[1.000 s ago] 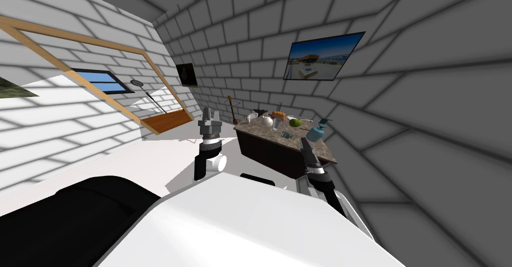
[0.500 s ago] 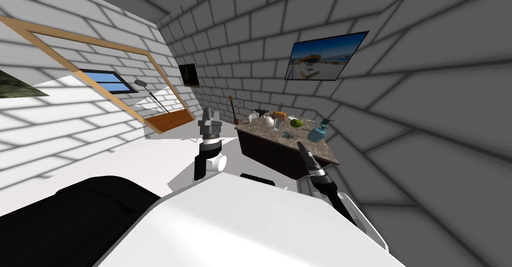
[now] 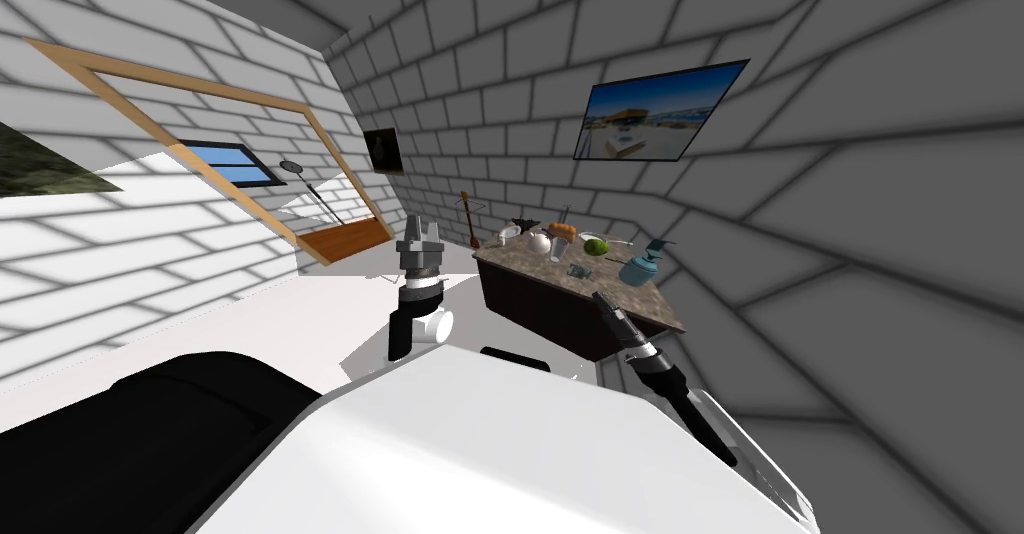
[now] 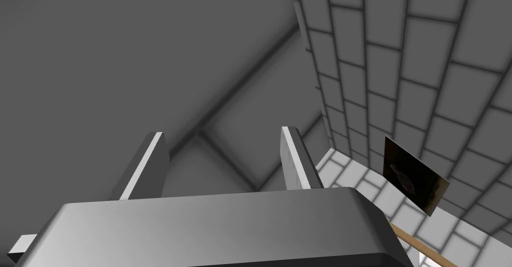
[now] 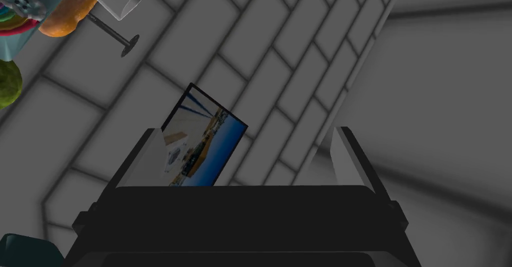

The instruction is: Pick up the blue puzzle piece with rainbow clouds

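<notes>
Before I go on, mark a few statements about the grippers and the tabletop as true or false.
1. The left gripper and the right gripper are both open. True.
2. The right gripper holds the puzzle piece. False: the piece lies on the table, with no gripper on it.
3. A teal soap dispenser stands on the table. True.
4. The green fruit lies on the floor. False: it is on the table.
</notes>
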{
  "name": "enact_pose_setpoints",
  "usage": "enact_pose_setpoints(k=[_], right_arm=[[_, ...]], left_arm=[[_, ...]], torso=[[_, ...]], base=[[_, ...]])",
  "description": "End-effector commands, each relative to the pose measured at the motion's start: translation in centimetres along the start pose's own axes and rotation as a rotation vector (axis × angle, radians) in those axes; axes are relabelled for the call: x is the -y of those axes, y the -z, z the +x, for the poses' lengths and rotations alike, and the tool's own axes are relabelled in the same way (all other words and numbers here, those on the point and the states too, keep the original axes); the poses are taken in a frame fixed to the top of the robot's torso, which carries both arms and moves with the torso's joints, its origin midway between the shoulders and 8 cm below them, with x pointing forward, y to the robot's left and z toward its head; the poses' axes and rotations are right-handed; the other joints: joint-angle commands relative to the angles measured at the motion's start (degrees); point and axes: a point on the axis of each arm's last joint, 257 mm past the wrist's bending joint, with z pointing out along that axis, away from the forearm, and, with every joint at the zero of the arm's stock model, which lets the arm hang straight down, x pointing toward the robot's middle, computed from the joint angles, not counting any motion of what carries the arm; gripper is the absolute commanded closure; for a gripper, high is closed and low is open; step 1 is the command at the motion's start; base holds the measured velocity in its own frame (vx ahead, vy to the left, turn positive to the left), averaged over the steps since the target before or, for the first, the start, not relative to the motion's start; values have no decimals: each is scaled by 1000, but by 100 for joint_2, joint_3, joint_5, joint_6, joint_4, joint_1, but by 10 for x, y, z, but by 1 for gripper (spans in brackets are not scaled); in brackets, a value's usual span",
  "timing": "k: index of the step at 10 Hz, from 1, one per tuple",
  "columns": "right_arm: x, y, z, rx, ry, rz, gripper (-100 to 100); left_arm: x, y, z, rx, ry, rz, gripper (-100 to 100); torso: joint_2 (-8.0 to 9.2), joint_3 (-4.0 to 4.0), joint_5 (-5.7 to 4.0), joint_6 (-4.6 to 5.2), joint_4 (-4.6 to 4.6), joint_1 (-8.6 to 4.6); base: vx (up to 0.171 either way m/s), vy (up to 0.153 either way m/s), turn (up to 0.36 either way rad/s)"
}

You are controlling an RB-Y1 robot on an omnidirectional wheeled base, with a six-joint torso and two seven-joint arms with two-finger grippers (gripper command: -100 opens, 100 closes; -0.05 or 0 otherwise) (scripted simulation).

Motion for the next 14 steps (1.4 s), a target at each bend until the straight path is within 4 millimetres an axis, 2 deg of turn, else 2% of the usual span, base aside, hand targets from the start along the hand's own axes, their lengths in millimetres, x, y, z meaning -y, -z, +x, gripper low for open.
enact_pose_setpoints(k=[1, 2, 3, 4, 6, 7, 9, 10, 11, 12, 14], right_arm=[[2, 1, 2, -32, 23, 0, -100], [20, 12, 11, -89, 58, 28, -100], [21, 13, 10, -113, 77, 25, -100], [36, 24, 18, -161, 108, 48, -100], [41, 28, 15, -202, 139, 48, -100], [60, 41, 21, -255, 173, 77, -100], [62, 43, 18, -287, 200, 72, -100], [80, 58, 21, -345, 239, 99, -100], [82, 59, 18, -367, 257, 96, -100], [95, 72, 20, -418, 292, 114, -100], [102, 77, 13, -455, 323, 119, -100]], left_arm=[[0, 0, 0, 0, 0, 0, 0], [0, 0, 0, 0, 0, 0, 0], [0, 0, 0, 0, 0, 0, 0], [0, 0, 0, 0, 0, 0, 0], [0, 0, 0, 0, 0, 0, 0], [0, 0, 0, 0, 0, 0, 0], [0, 0, 0, 0, 0, 0, 0], [0, 0, 0, 0, 0, 0, 0], [0, 0, 0, 0, 0, 0, 0], [0, 0, 0, 0, 0, 0, 0], [0, 0, 0, 0, 0, 0, 0]], torso=[[0, 0, 0, 0, 0, 0], [0, 0, -1, 0, 0, -3], [0, 0, -1, -1, 0, -1], [0, 0, -1, 0, 0, 0], [0, 0, 0, 0, 0, 1], [-1, -1, 0, 0, 0, -1], [-3, -2, 0, 0, -1, 1], [-2, -1, -1, 1, 0, -1], [-3, -2, 0, -2, -1, 2], [-3, -1, 1, 1, 0, 3], [-5, -3, 1, 1, -1, 6]], base=[[1, 6, -5], [0, 16, 66], [-1, 18, 34], [-3, 22, 62], [1, 16, 17], [6, 23, 74], [5, 16, 18], [3, 23, 84], [5, 24, 43], [13, 33, 85], [10, 21, 17]])
